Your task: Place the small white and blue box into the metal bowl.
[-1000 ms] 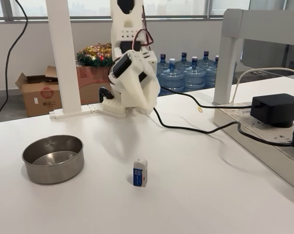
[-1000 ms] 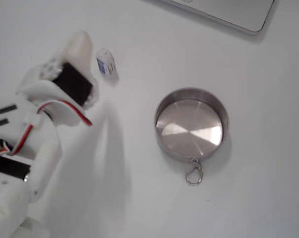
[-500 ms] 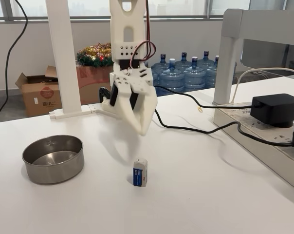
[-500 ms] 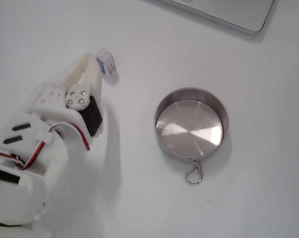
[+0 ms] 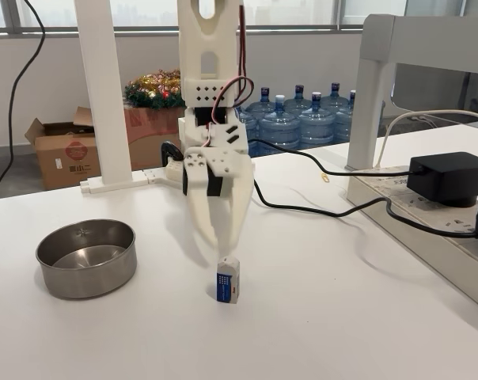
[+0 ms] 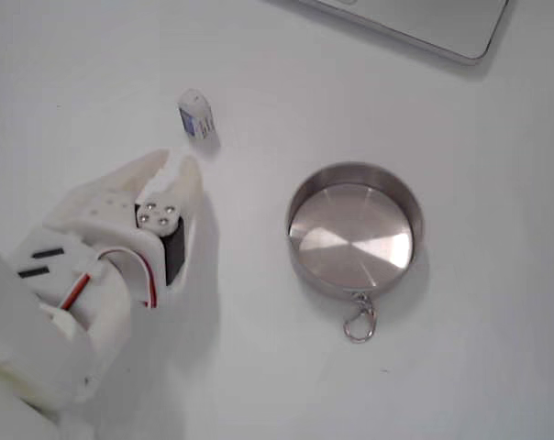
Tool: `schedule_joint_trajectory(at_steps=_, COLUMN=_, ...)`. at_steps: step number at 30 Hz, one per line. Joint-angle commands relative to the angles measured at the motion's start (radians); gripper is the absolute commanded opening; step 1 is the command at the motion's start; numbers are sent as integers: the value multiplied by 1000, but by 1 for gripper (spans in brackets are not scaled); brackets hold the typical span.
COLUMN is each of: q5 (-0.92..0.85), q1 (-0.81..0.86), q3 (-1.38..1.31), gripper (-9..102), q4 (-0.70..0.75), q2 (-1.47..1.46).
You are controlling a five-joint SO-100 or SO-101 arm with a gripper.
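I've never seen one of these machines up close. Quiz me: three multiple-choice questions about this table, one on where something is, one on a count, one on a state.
1. Where is the box?
A. inside the bowl
B. on the table, apart from the bowl
C. gripped by the tool

2. How many things lie inside the bowl?
A. none
B. one
C. two

3. In what state is the tool?
A. clamped on the box
B. holding the bowl's rim
C. holding nothing, tips slanting forward short of the box

Answers:
1 B, in both fixed views the box stands on bare table.
2 A, the bowl's flat bottom shows bare.
3 C, a gap separates its tips from the box.
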Motion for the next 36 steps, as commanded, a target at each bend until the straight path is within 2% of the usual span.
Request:
schedule_joint_trajectory(at_steps=1, q5=11, q1=-9, q3=-48, gripper=15, q4=-17, q2=-12)
schedule_joint_trajectory(at_steps=6, q5=11, q1=-6, q3=-94, gripper=15, q4=-17, q2=-38)
schedule_joint_trajectory(at_steps=12, q5=11, q1=-9, q3=-155, gripper=21, q4=-17, q2=-89)
schedule_joint_trajectory(at_steps=29, q5=11, q1=-14, q3=-284, gripper=24, q4=-18, q2=-225)
schedule_joint_trajectory(at_steps=36, q5=11, q1=-61, q3=-324, gripper=24, q4=-167, q2=-347)
